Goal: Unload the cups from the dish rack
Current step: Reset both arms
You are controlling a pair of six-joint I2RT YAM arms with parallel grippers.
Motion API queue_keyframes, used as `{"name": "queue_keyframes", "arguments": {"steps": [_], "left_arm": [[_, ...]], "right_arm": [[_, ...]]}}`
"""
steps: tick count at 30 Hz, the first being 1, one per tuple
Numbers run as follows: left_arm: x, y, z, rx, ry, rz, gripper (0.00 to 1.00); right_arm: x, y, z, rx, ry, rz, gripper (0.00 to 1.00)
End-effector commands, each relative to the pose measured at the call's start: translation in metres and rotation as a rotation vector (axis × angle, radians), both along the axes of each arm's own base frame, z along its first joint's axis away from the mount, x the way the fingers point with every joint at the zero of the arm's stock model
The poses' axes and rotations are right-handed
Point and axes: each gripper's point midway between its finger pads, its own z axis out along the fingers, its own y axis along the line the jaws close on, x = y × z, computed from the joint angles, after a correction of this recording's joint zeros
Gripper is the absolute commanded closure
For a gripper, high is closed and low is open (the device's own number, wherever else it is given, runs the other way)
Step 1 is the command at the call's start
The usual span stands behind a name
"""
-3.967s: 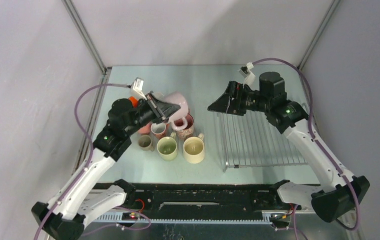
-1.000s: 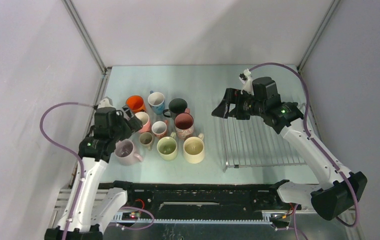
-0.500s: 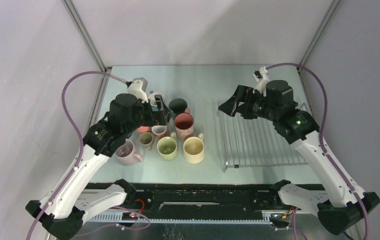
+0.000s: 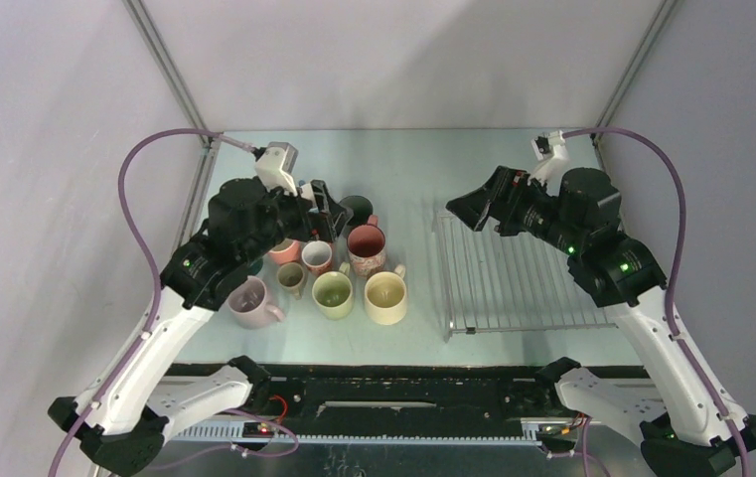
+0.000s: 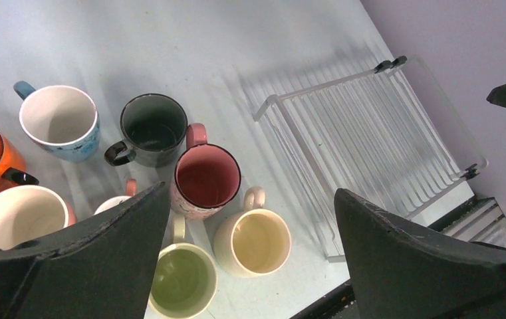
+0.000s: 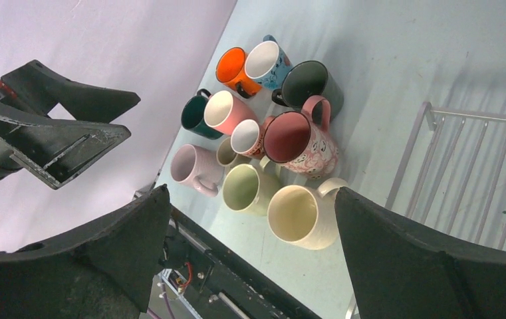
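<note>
top: dish rack (image 4: 523,278) bare; cups (image 4: 384,296) clustered on bench (image 4: 403,164) beside it. left tool (image 4: 326,212) wide, empty, above cups; right tool (image 4: 473,211) wide, empty, above rack's far corner.
left wrist: nothing between jaws.
right wrist: same. looks done; retreat high, clear of rims.

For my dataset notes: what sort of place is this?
Probably a robot test cell, not a kitchen: plain walls enclose the table, a left arm and a right arm are mounted at its edge, and the mugs and dish rack look like props.
</note>
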Motion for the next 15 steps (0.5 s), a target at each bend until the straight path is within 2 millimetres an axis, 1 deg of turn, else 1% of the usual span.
{"name": "queue_keyframes", "arguments": {"steps": [1,15], "left_arm": [[-0.0024,0.0019,0.0399,-0.036,-0.119,-0.013,0.00],[-0.0007,0.0083,0.0410,-0.038,-0.135,0.022,0.00]], "right_arm": [[0.0000,0.0004,0.0255,0.034,-0.071,-0.006,0.00],[0.0007,-0.0003,0.0236,0.024,-0.071,-0.008,0.00]]}}
